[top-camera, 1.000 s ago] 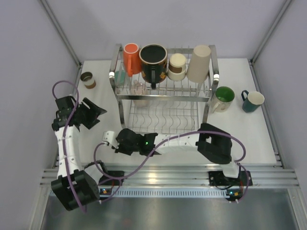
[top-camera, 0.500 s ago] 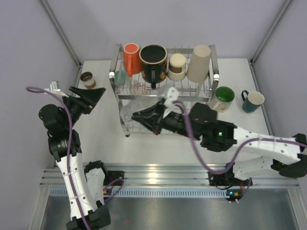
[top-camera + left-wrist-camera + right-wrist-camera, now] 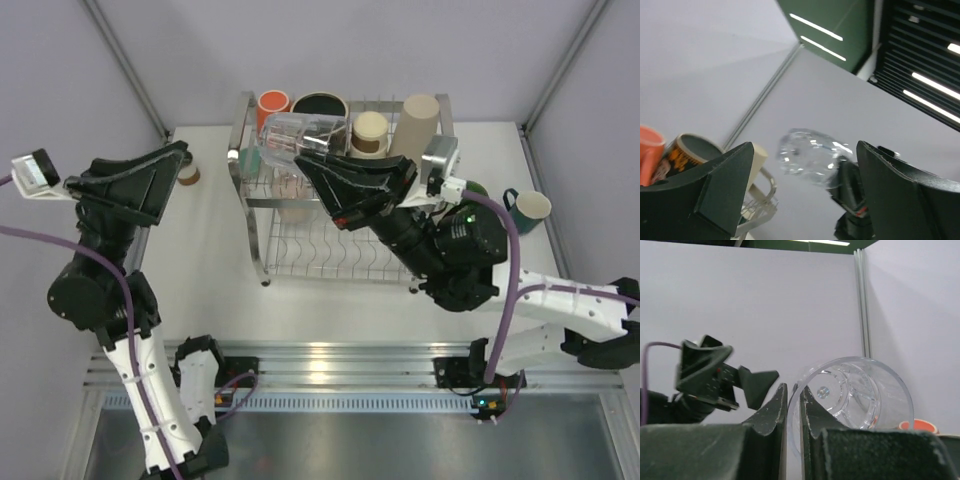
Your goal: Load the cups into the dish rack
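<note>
My right gripper point(image 3: 312, 162) is shut on the rim of a clear cup point(image 3: 290, 140), one finger inside and one outside, as the right wrist view shows point(image 3: 792, 410). It holds the clear cup point(image 3: 860, 397) tilted in the air over the left part of the dish rack point(image 3: 330, 250). The upper tier carries an orange cup point(image 3: 272, 102), a black patterned mug point(image 3: 322, 103), a paper cup point(image 3: 369, 130) and a tall beige cup point(image 3: 415, 125). A pink cup point(image 3: 290, 187) sits lower left in the rack. My left gripper point(image 3: 165, 165) is open, empty and raised left of the rack.
A teal mug point(image 3: 527, 208) stands on the table right of the rack. A green mug point(image 3: 474, 187) beside it is mostly hidden by my right arm. A small brown cup point(image 3: 187, 173) stands at the back left, partly behind my left gripper. Grey walls enclose the table.
Both arms have risen from the table. My right gripper carried the clear cup from in front of the rack up above its upper tier. My left gripper lifted and stayed open.
</note>
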`<control>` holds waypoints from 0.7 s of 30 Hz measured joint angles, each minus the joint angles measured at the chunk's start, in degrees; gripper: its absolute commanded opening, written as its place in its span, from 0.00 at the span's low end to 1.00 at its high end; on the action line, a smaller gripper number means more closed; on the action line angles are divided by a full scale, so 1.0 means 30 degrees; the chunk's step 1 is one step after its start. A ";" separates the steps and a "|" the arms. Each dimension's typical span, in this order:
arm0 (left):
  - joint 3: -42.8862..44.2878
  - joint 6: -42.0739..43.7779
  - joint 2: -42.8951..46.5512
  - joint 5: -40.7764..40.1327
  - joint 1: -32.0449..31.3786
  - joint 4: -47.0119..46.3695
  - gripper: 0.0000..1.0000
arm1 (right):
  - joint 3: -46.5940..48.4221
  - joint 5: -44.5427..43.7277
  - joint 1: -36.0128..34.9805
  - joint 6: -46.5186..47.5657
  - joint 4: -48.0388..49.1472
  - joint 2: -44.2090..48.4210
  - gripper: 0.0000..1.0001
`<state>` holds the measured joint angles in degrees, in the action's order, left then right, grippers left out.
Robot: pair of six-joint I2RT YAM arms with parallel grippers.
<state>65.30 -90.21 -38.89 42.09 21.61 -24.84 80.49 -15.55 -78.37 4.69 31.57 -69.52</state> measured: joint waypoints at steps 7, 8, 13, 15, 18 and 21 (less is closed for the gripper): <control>0.4852 -0.2346 -0.2237 -0.0532 -0.0022 -0.4167 0.90 | 0.2747 0.0809 0.0138 0.1115 0.2769 -0.3461 0.00; 0.5289 -0.2703 -0.2798 -0.0466 -0.0022 -0.4612 0.90 | 0.3286 0.0984 0.0211 0.1202 0.2965 -0.3869 0.00; 0.5697 -0.4080 -0.5333 -0.0095 -0.0073 -0.5734 0.90 | 0.6018 0.1574 0.1399 0.1435 0.2761 -0.5136 0.00; 0.5697 -0.4364 -0.6615 -0.0015 -0.0525 -0.5792 0.90 | 0.7082 0.1770 0.2215 0.1428 0.2280 -0.5355 0.00; 0.5756 -0.4197 -0.8677 -0.0211 -0.2317 -0.5785 0.89 | 0.7978 0.2186 0.3767 0.1056 0.1596 -0.5348 0.00; 0.6200 -0.3060 -1.0979 -0.0495 -0.5574 -0.4867 0.86 | 0.7701 0.2725 0.5501 0.0313 0.1173 -0.4925 0.00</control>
<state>83.90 -99.39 -71.83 40.60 4.89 -39.44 103.59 -7.38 -61.87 5.63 35.09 -84.29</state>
